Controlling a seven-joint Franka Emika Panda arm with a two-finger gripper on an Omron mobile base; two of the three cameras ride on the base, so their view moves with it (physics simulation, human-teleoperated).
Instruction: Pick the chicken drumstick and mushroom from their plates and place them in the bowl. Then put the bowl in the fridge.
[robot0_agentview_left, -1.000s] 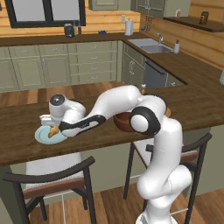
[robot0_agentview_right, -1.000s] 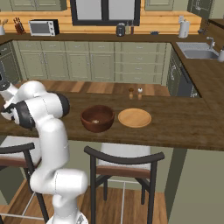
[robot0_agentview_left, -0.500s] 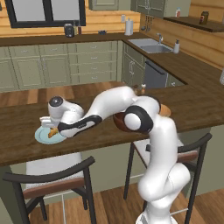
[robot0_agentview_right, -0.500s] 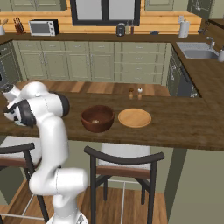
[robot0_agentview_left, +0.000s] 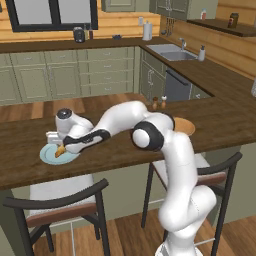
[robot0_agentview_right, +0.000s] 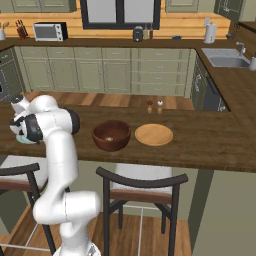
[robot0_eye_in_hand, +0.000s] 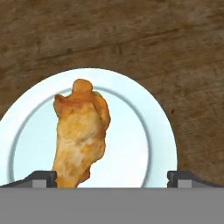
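With my gripper (robot0_eye_in_hand: 112, 177) fingers spread wide over the chicken drumstick (robot0_eye_in_hand: 81, 135) on the pale blue plate (robot0_eye_in_hand: 144, 131) near the counter's front edge, I judge the drumstick sits off-centre toward one finger, so closing may knock it aside.

Count on the desk (robot0_agentview_right: 210, 145): 1 chicken drumstick (robot0_eye_in_hand: 80, 135), 2 plates — 1 pale blue plate (robot0_eye_in_hand: 144, 131) and 1 tan-orange plate (robot0_agentview_right: 154, 134) — 1 wooden bowl (robot0_agentview_right: 111, 135), 2 small shakers (robot0_agentview_right: 154, 106). 2 chairs (robot0_agentview_right: 142, 185) stood at its 6 o'clock edge.
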